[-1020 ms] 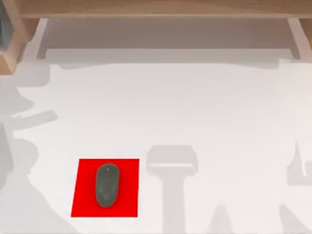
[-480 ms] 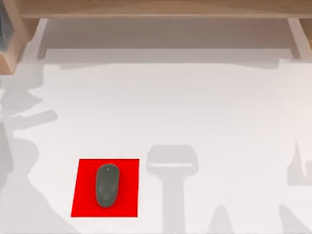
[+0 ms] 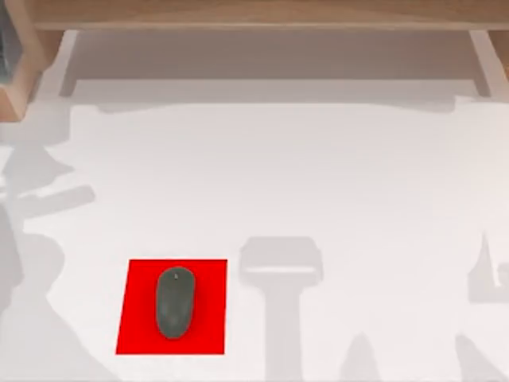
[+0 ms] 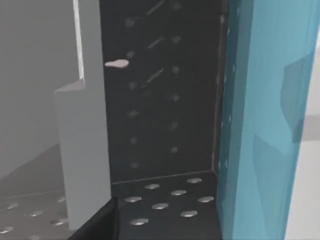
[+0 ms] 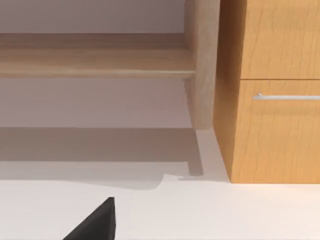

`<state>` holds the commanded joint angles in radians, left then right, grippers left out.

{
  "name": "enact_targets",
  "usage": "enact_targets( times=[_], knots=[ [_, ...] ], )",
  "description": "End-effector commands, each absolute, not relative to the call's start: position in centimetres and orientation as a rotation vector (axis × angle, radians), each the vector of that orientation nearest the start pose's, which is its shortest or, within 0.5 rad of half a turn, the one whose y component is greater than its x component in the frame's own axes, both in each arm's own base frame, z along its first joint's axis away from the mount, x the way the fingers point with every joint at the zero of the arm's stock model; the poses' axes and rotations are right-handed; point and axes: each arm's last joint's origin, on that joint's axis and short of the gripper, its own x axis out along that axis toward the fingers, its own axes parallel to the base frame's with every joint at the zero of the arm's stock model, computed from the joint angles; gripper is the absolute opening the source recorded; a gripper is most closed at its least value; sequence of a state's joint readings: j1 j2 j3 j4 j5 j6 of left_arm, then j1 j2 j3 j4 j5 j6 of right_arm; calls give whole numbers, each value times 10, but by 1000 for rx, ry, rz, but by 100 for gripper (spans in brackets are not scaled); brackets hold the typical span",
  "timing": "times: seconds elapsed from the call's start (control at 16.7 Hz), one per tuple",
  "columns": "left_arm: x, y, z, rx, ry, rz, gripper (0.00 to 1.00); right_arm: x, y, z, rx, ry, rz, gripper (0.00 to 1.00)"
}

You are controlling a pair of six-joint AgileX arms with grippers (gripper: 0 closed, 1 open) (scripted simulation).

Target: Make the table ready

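The desk [image 3: 318, 175], a smooth matte white surface, spans the top view; a flat red rectangular mat [image 3: 211, 274] lies on its near left part, carrying a rounded dark grey mouse [image 3: 175, 301]. A light-brown wooden shelf [image 3: 254, 14] borders the far edge; a wood-grained drawer front [image 5: 280, 135] bears a slim metal handle [image 5: 286, 96]. Neither tool's state can be told

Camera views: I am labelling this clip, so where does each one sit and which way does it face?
Top view: above the table, looking down at a grey mouse on a red mat.
Left wrist view: on the left arm, close to a dark dimpled panel beside a teal panel.
Right wrist view: on the right arm, facing the wooden shelf and drawer.
Top and right wrist views share shelf and table.
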<state>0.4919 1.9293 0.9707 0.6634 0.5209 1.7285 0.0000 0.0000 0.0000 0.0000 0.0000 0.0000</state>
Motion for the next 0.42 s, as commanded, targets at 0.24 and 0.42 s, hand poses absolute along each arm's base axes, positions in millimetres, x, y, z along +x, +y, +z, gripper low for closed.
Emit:
enact_targets(
  times=[0.24, 0.42],
  knots=[
    [332, 178, 155, 1568, 168, -213, 100, 106, -1, 160, 0, 0, 0, 100],
    [317, 178, 149, 1563, 179, -226, 100, 106, -1, 160, 0, 0, 0, 100]
  ],
)
